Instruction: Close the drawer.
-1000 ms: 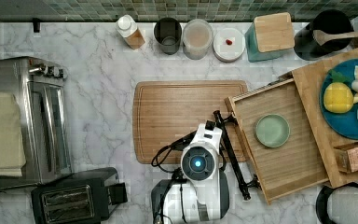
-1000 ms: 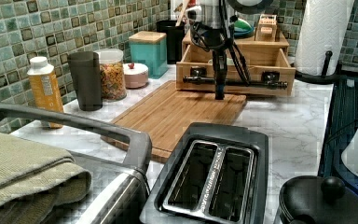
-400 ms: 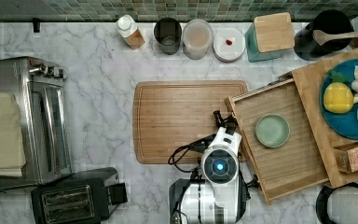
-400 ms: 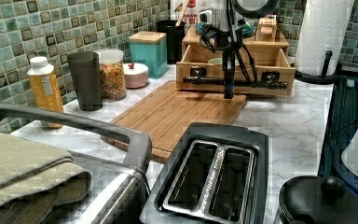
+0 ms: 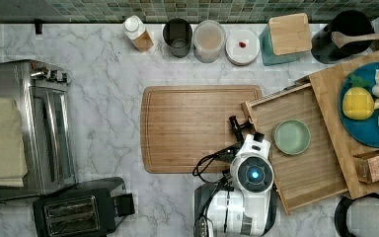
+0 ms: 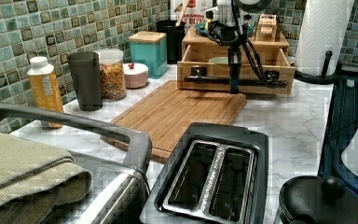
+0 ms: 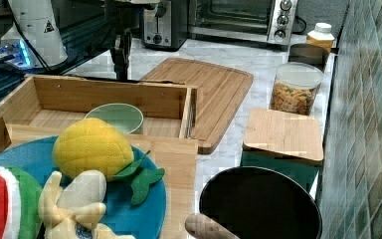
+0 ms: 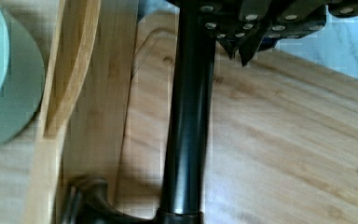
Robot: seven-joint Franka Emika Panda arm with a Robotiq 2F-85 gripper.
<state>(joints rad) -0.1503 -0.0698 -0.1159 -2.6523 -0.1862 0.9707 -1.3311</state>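
The bamboo drawer (image 5: 316,168) stands pulled out at the top view's right, with a green bowl (image 5: 291,137) inside it. Its black bar handle (image 6: 205,79) runs along the front panel (image 6: 200,69). My gripper (image 5: 238,129) hangs upright just outside that front, on the cutting board (image 5: 192,128) side. In the left view the gripper (image 6: 234,88) crosses in front of the bar as one narrow column, fingers shut. The wrist view shows the handle (image 8: 189,130) right beside the gripper (image 8: 240,53), which holds nothing. In the right view the gripper (image 7: 123,59) rises behind the drawer (image 7: 109,97).
A wooden top slab (image 5: 330,98) bears a blue fruit plate (image 5: 370,123) over the drawer. Jars and canisters (image 5: 208,40) line the back wall. A toaster (image 5: 79,212) and toaster oven (image 5: 24,123) stand at the top view's left.
My arm and gripper have moved toward the top view's right, from over the cutting board up to the drawer's handle. The drawer has moved slightly inward.
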